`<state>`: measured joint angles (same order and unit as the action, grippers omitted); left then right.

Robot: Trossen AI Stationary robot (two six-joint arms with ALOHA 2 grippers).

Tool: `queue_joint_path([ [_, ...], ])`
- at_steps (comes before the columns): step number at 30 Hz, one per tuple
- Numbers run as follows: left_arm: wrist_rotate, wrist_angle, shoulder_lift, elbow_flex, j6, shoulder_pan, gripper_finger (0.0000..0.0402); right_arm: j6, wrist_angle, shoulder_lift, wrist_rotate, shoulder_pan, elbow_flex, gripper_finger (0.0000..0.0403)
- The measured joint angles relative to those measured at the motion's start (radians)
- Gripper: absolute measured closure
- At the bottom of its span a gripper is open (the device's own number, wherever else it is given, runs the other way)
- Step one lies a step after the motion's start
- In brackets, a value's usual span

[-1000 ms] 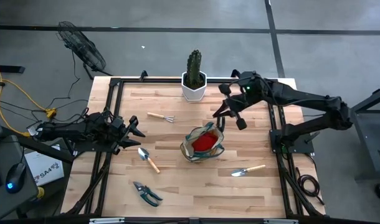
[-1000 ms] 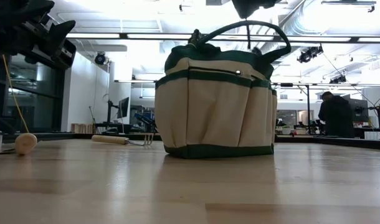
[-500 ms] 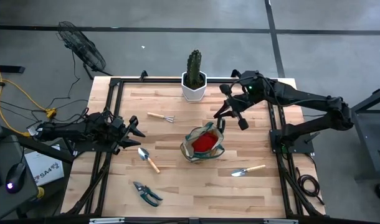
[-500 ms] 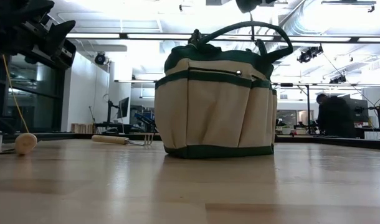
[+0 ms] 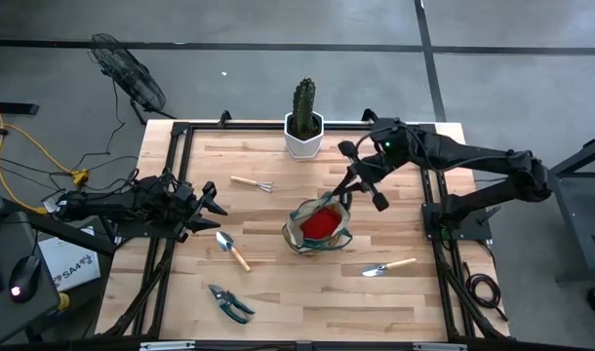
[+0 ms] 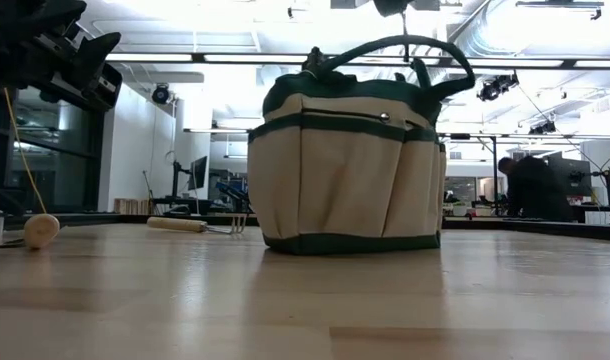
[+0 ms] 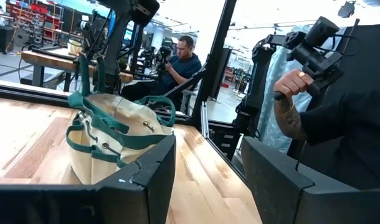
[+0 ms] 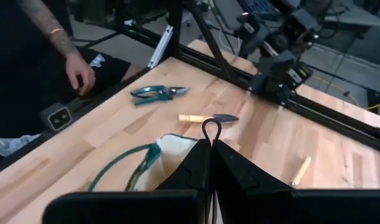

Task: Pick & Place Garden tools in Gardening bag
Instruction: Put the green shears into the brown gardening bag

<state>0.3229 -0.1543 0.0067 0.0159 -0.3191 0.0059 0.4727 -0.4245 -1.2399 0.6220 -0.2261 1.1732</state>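
The gardening bag [image 5: 317, 226] [image 6: 350, 170] stands upright on its base mid-table, with a red glove [image 5: 319, 224] lying inside. My right gripper [image 5: 342, 192] [image 8: 210, 140] is shut, hovering above the bag's far-right rim. On the wood lie a mini rake [image 5: 251, 183], a trowel [image 5: 232, 250] [image 8: 209, 117], pruning shears [image 5: 229, 302] [image 8: 159, 92] and a second trowel [image 5: 388, 265]. My left gripper [image 5: 216, 203] [image 7: 209, 177] waits open at the left edge.
A cactus in a white pot [image 5: 304, 125] stands at the far edge. A person's hand [image 8: 81, 71] is by the near edge, and another person [image 7: 314, 93] sits beyond the right edge. Bare wood lies between the bag and the near edge.
My right gripper has swung a little toward the near edge and turned, and now hangs closer over the bag's rim. It stays shut. The bag and the tools have not moved.
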Motion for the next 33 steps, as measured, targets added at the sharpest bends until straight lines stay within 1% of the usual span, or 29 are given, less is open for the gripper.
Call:
queue_joint_path([
  [5,0.0,0.0,0.0,0.0,0.0,0.0,0.0222,-0.011,-0.027,-0.008,-0.099,0.029,0.0,0.0399],
  [10,-0.001,0.0,0.0,0.0,0.0,0.0,0.0222,-0.012,0.03,-0.005,-0.065,0.047,0.0,0.0399],
  [21,-0.001,0.0,0.0,0.0,0.0,0.0,0.0222,-0.024,0.067,-0.005,-0.063,0.052,0.0,0.0399],
  [26,-0.004,0.0,0.0,0.0,0.0,0.0,0.0222,-0.044,0.119,-0.007,-0.064,0.062,0.0,0.0399],
  [33,-0.005,0.0,0.0,0.0,0.0,0.0,0.0222,-0.077,0.151,-0.008,-0.178,0.114,0.0,0.0399],
])
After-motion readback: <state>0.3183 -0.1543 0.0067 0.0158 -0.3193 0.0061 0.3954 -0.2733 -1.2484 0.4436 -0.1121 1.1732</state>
